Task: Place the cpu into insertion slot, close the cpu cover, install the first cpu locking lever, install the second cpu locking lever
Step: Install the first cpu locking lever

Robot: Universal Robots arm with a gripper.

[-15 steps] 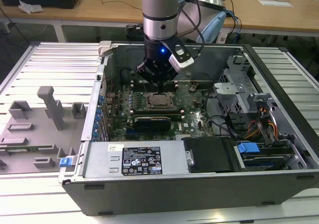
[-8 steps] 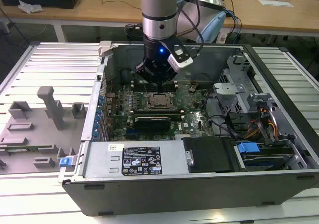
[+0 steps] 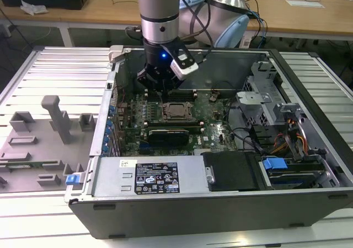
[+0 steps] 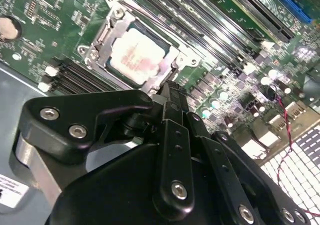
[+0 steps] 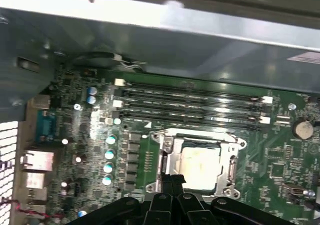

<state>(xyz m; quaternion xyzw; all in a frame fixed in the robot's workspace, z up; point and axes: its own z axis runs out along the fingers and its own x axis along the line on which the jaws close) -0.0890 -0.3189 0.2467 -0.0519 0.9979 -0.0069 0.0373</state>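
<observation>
Exterior view has the gripper (image 3: 161,88) reaching down inside the pc case (image 3: 220,209). In both wrist views its fingers look pinched together, with nothing I can make out between them. The cpu (image 4: 137,55) is already sitting in the insertion slot (image 3: 167,116), just past the fingertips, and the cpu cover (image 5: 167,146) looks folded flat around it. The tips are right at the socket's near edge. Touching or not, can't tell.
</observation>
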